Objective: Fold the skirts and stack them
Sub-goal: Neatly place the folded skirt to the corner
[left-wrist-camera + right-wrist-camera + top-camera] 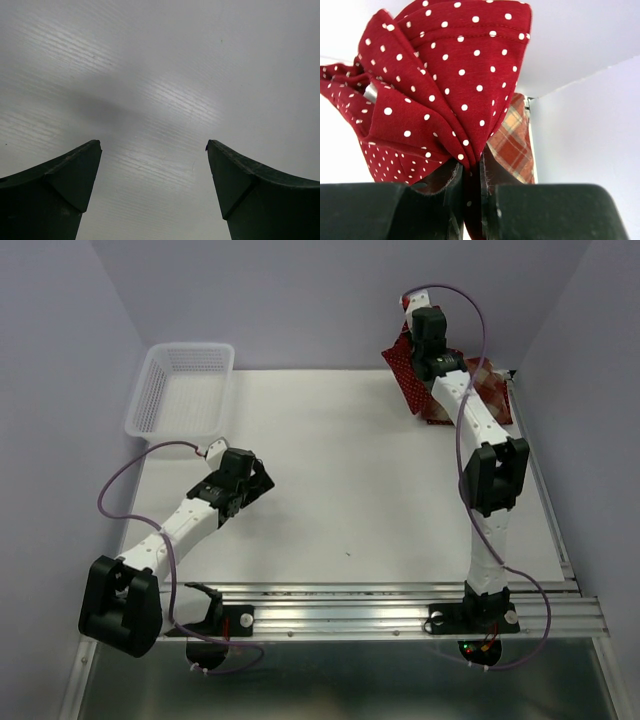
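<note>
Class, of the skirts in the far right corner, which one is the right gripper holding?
The dark red polka-dot skirt, bunched up and pinched in the right gripper. The red-and-tan plaid skirt lies behind it, ungripped.

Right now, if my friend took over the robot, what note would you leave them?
Left gripper: open, empty, over the bare table.
Right gripper: shut on a bunched dark red polka-dot skirt at the table's far right corner.
Red-and-tan plaid skirt: lying just behind it in the same corner.
Done: no folded stack visible yet.
Left: spread, fold and stack each skirt.
</note>
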Motion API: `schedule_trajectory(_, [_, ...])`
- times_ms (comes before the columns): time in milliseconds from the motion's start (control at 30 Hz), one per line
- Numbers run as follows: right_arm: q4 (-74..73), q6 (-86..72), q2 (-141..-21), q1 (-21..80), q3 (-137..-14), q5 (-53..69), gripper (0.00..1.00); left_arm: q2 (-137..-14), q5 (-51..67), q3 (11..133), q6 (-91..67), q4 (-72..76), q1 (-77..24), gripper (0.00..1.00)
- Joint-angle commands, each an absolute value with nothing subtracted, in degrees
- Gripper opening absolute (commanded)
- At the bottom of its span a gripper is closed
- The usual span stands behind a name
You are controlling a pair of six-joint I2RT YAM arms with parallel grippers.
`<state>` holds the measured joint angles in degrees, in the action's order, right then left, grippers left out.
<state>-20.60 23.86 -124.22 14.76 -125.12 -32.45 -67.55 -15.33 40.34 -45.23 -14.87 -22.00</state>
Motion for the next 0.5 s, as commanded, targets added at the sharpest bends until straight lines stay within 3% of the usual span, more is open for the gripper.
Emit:
schedule_trajectory(0, [-18.2, 24.9, -123.0, 12.8, -126.7, -33.9, 0.01, -68.5, -16.9, 43.0, -43.9, -13.6, -21.5, 0.99])
schedule_trajectory(467, [-19.3, 18.9, -125.1, 6.0, -125.7, -29.1, 0.01, -73.8, -15.7, 44.7, -43.9, -11.9, -21.3, 0.99])
